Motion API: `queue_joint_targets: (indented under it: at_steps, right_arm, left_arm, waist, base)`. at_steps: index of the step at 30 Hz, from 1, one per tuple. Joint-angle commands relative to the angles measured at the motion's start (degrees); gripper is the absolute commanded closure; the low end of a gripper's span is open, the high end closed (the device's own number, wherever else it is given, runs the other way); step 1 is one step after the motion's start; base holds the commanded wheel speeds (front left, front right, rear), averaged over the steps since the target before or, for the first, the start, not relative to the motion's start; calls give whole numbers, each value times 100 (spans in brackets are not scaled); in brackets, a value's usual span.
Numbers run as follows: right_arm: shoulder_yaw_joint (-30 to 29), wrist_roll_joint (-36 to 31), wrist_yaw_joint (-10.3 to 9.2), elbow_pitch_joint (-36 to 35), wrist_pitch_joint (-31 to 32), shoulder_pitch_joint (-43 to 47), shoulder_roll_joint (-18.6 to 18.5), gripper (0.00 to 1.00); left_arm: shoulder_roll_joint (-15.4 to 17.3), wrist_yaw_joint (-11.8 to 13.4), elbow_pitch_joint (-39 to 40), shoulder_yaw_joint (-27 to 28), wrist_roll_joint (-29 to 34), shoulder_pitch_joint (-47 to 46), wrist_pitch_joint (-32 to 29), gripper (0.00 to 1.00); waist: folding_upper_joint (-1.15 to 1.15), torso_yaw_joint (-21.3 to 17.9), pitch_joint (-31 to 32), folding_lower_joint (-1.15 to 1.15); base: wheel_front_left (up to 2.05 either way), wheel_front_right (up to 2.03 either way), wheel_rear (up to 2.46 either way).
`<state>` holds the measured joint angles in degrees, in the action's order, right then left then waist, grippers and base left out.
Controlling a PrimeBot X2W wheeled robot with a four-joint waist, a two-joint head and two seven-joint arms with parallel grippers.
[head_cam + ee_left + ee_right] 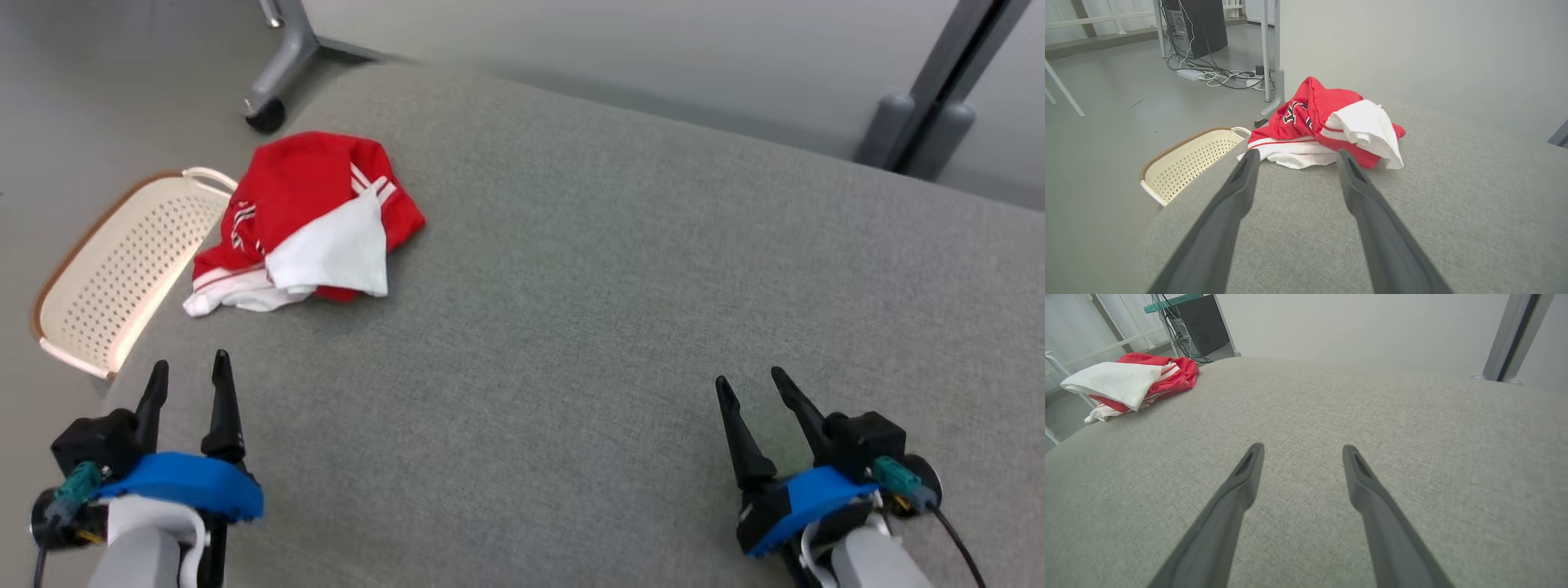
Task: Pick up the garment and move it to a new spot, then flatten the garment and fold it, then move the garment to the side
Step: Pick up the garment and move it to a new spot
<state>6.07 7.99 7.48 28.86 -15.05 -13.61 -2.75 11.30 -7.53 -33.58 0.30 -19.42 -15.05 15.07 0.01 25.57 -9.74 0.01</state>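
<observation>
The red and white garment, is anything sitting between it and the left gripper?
Nothing visible. Only bare grey cushion lies between the open left gripper and the garment; the basket sits off the edge, to the side.

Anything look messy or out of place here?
Only the red and white garment: it lies crumpled in a heap near the left edge of the grey table, beside a basket. Nothing looks spilled or broken.

Both end effectors (189, 360) (748, 376) agape, empty.
</observation>
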Motion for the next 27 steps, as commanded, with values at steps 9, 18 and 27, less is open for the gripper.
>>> queue_joint_targets:
  at_steps: [9,18,27]
  right_arm:
    - [-8,-346,3,-200,-18,-384,-29,0]
    - [-96,-475,2,-393,-18,-471,-34,0]
    - [-102,-406,2,-389,-18,-448,-31,0]
  left_arm:
    - [640,7,-399,-735,-1187,-1019,14,0]
    - [956,7,-1065,-989,-2008,-1515,14,0]
    - [1024,7,-1146,-1263,-2186,-1633,14,100]
  waist:
    - [-1,-562,-687,-1]
    - [-1,-932,-1065,-1]
    - [-1,-998,-965,-1]
  base:
    - [0,0,0]
    - [0,0,0]
    - [0,0,0]
